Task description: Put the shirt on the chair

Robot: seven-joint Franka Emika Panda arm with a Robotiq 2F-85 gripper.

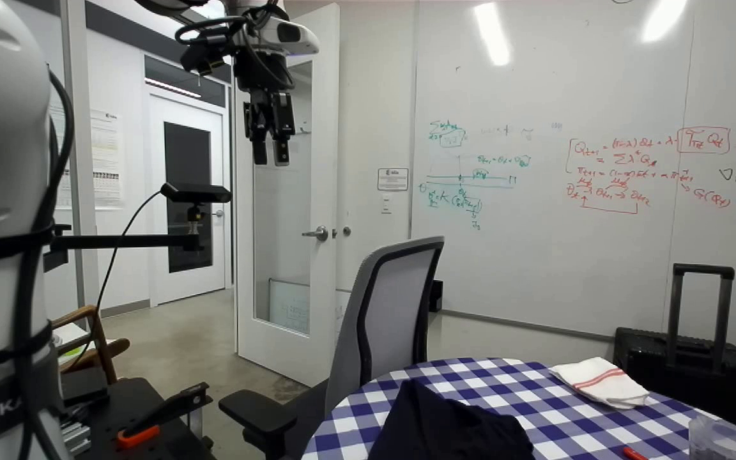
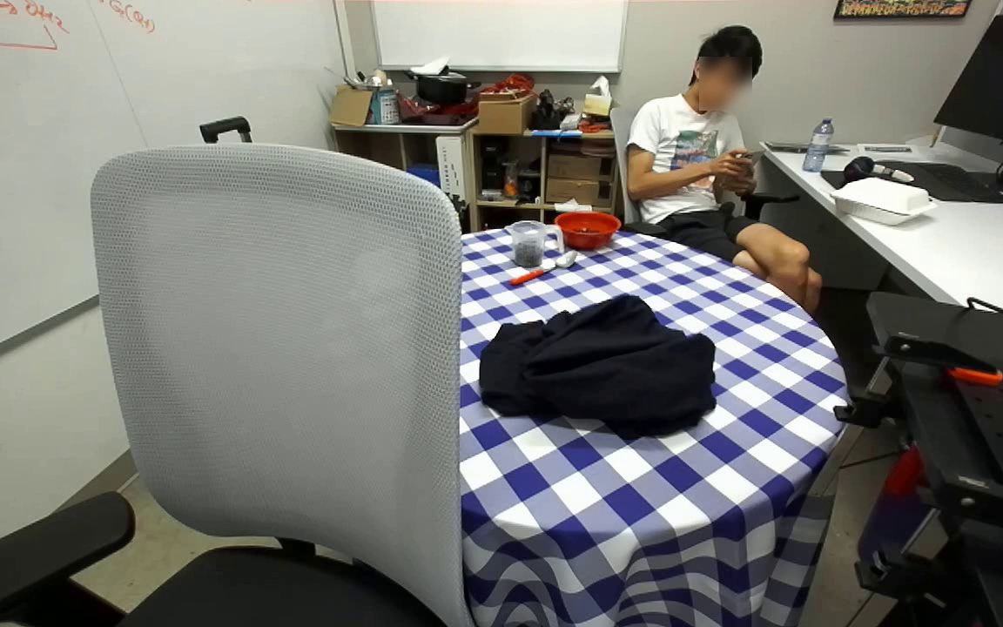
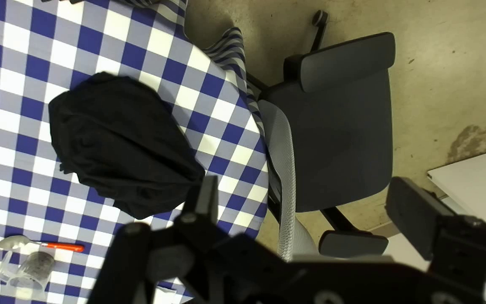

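Note:
A dark navy shirt (image 2: 597,370) lies crumpled on the checkered table; it also shows in an exterior view (image 1: 448,428) and in the wrist view (image 3: 120,139). A chair with a grey mesh back (image 2: 284,340) stands against the table edge, its back toward the table; it also shows in an exterior view (image 1: 400,313). Its dark seat (image 3: 340,139) is bare in the wrist view. My gripper (image 1: 270,153) hangs pointing down, high above the chair and apart from the shirt. In the wrist view the gripper's fingers (image 3: 306,185) are wide apart with nothing held between them.
The round table (image 2: 554,492) also bears a measuring cup (image 2: 528,246), a red bowl (image 2: 587,231), a red-handled spoon (image 2: 536,273) and a folded white towel (image 1: 601,381). A person (image 2: 689,157) sits behind the table. A black suitcase (image 1: 643,358) and an open door (image 1: 323,191) stand nearby.

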